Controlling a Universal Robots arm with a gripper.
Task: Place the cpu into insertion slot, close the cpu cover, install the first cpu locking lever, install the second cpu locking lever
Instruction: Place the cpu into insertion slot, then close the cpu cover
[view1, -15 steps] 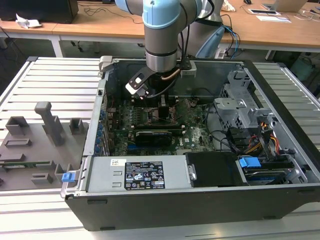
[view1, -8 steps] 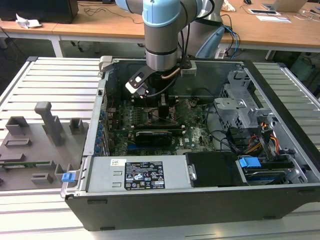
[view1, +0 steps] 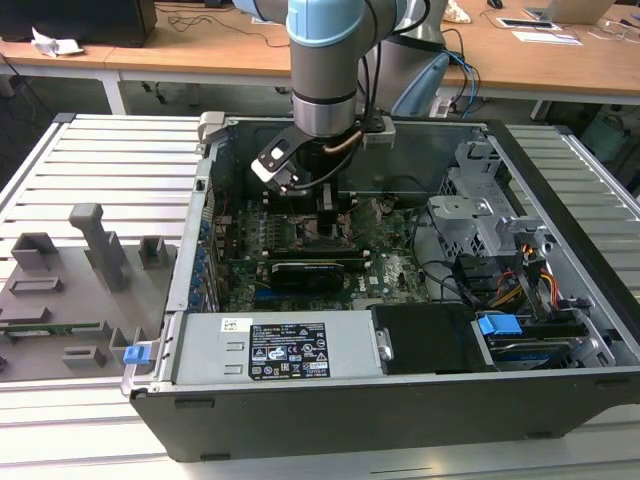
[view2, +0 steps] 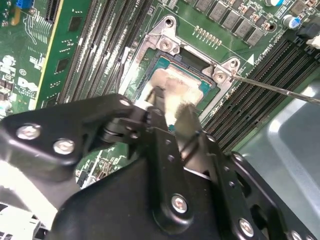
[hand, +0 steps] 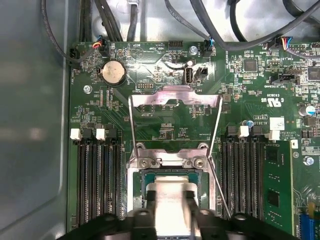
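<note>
The gripper (view2: 171, 107) has its jaws drawn narrow on the cpu (hand: 172, 187), which sits in (or just over, I cannot tell which) the insertion slot (hand: 134, 187). The cpu cover (hand: 175, 96) lies open beyond it. If the chip is let go tilted or off-square, I judge the socket pins could bend.

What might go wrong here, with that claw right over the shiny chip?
The chip is at its socket under the gripper. If it lies slightly crooked, pressing down might damage the socket. The thin wire lever runs close beside the gripper and might get snagged or bent.
</note>
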